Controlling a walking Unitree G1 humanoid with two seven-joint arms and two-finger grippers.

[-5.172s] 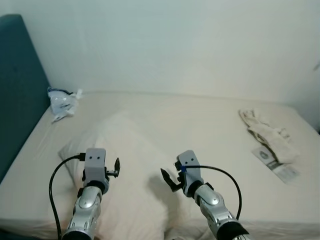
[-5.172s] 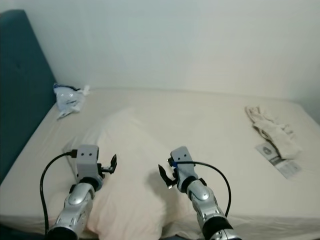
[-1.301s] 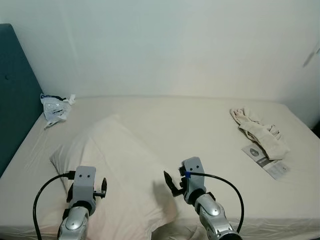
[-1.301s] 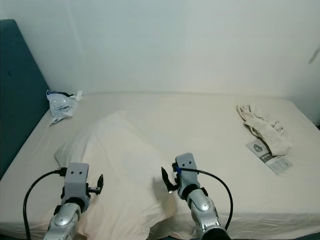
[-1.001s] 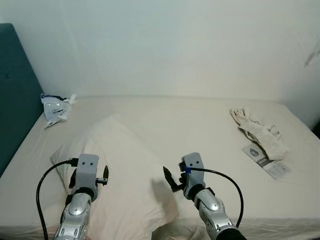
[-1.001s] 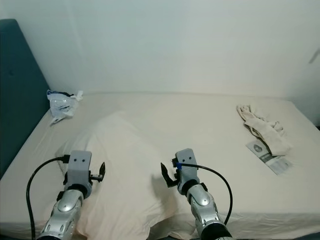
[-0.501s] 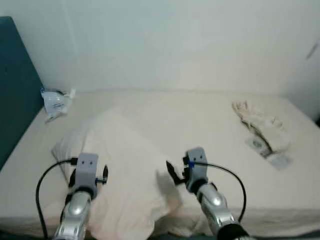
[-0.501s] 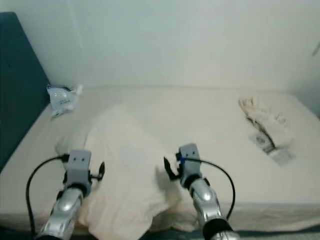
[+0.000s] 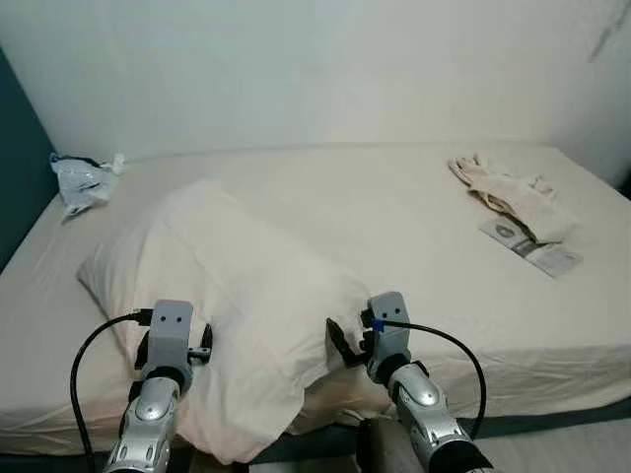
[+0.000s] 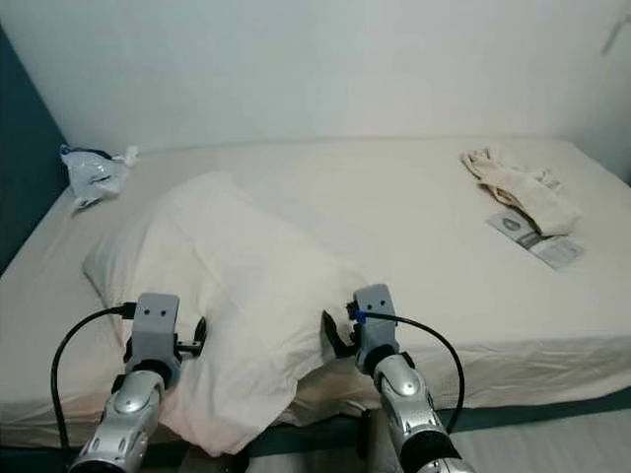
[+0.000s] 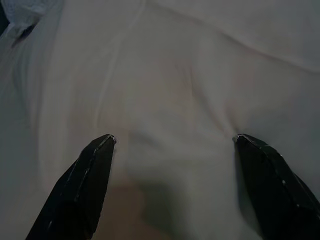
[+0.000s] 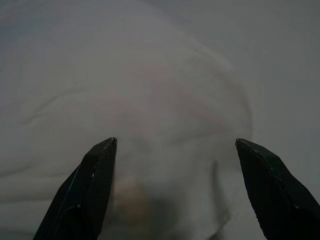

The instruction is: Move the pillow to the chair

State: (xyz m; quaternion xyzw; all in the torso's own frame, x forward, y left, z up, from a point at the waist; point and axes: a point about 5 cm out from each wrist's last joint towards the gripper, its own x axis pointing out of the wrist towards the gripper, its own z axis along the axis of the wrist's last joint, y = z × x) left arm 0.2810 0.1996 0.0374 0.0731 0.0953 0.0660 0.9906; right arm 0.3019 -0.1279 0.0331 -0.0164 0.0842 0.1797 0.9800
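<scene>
Left hand [image 11: 172, 145], right hand [image 12: 175, 145] — spread wide, flanking pillow [image 9: 237, 286].

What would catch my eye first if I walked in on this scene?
Probably the big cream fabric pillow slumped over the near edge of the beige-sheeted bed, with the robot's left end effector and right end effector open at either side of it. Farther off, a crumpled clear plastic bag lies at the bed's far left corner, and a pale bundled cloth lies at the right.
</scene>
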